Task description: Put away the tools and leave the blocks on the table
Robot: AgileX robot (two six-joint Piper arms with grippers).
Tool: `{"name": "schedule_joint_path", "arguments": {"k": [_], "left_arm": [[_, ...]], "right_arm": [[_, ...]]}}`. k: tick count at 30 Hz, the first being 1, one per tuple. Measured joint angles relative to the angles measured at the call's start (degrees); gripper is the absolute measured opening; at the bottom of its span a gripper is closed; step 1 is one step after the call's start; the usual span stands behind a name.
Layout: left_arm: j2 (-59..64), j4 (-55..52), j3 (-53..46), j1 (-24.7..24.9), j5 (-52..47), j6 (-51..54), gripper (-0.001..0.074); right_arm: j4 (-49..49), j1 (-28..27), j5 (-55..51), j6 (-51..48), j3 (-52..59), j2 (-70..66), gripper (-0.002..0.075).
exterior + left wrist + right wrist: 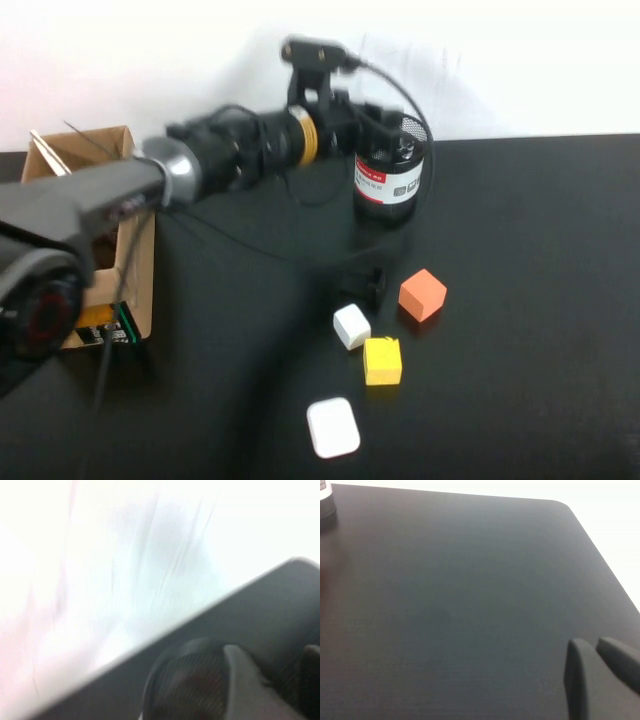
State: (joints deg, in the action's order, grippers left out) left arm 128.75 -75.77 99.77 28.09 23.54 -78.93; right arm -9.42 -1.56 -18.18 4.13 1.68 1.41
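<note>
Now the left gripper [398, 130] hangs over the black pot [389, 180] at the back of the table [530, 300], fingers apart, holding nothing I can see. The right gripper [600, 672] hovers well above bare table, fingers closed. No tools lie out, so that job looks nearly done. The orange block [422, 294], yellow block [382, 361] and white block [351, 326] sit together on the table.

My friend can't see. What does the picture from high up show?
The robot's left arm stretches across a black table, its left gripper above a black mesh pot. Nearer sit orange, white and yellow blocks, a white case and a cardboard box. The right gripper is out of sight.
</note>
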Motion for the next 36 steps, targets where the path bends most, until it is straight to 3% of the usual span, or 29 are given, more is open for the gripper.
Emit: {"name": "schedule_joint_path", "arguments": {"k": [4, 8, 14, 22, 30, 36], "left_arm": [[-8.61, -9.92, -0.14, -1.2, -0.04, -7.83, 0.0076], [-17.61, -21.73, -0.14, -4.19, 3.19, -21.69, 0.0014], [-28.42, -25.9, -5.55, -12.08, 13.6, -31.0, 0.0001], [-44.87, -26.71, -27.57, -19.98, 15.09, -27.51, 0.0], [-65.97, -26.8, -49.62, -20.77, 12.08, -24.8, 0.0], [-83.89, -26.8, -63.66, -20.77, 9.54, -28.42, 0.0]], "right_arm": [[0.0, 0.0, 0.0, 0.0, 0.0, 0.0, -0.0006], [0.0, 0.0, 0.0, 0.0, 0.0, 0.0, -0.0006], [0.0, 0.0, 0.0, 0.0, 0.0, 0.0, -0.0006], [0.0, 0.0, 0.0, 0.0, 0.0, 0.0, -0.0006], [0.0, 0.0, 0.0, 0.0, 0.0, 0.0, -0.0006], [0.0, 0.0, 0.0, 0.0, 0.0, 0.0, -0.0006]]}}
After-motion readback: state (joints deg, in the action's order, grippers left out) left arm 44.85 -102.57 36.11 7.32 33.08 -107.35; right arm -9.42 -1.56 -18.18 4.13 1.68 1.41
